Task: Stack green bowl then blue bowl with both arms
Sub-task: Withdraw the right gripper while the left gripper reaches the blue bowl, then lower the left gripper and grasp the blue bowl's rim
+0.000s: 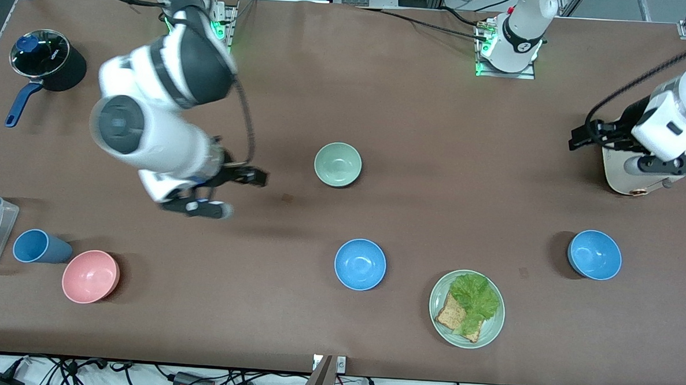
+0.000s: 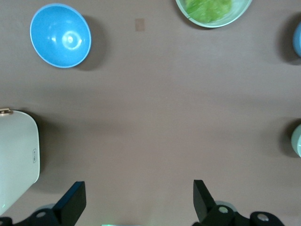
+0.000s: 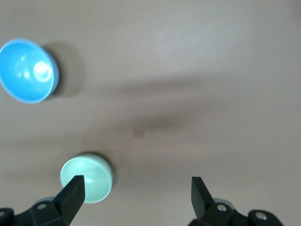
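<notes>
green bowl (image 1: pixel 338 164) alone mid-table, nothing stacked in it; nearest blue bowl (image 1: pixel 360 264) closer to the front camera. right gripper (image 1: pixel 227 192) over bare table beside the green bowl, fingers apart, empty. left gripper (image 1: pixel 580 138) moving at its own end, fingers apart, probably for the blue-bowl turn.

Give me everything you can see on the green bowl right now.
The green bowl is a small, round, pale mint bowl, plain and matte, like plastic. It stands upright and empty on the brown table near its middle, farther from the front camera than the blue bowl. Nothing touches it and nothing is stacked in it.
</notes>
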You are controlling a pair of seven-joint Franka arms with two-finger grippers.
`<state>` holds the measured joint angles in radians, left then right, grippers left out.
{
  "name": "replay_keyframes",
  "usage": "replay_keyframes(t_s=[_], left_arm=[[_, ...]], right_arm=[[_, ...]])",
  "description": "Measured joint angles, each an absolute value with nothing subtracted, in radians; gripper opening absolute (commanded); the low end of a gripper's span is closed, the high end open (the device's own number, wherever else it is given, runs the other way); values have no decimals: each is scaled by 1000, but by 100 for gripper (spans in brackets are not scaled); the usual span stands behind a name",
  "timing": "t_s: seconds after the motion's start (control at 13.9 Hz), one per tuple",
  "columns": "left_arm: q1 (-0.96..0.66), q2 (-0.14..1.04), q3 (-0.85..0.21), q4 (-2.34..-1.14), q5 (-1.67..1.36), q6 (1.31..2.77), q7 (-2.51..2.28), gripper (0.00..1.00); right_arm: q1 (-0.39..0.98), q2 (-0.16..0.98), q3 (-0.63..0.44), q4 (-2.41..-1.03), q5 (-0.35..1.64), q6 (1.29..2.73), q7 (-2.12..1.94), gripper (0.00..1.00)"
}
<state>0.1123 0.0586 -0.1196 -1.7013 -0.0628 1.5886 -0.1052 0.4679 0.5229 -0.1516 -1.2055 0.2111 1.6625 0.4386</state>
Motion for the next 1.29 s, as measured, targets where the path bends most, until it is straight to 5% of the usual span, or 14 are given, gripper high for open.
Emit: replay_keyframes(t_s=[0.5,1.08,1.29], left_arm=[[273,341,-114,-1577,-36,1640,-5,100],[312,513,-113,-1528,-2,1785,91,100],[331,563,-113,-1526,13,1845,134,100]], right_arm=[[438,491,-309,-1189,181,1656,321,100],[28,317,-90,-1315,73,1712,75,100],[-27,250,-70,-1352,69,1711,-8,100]])
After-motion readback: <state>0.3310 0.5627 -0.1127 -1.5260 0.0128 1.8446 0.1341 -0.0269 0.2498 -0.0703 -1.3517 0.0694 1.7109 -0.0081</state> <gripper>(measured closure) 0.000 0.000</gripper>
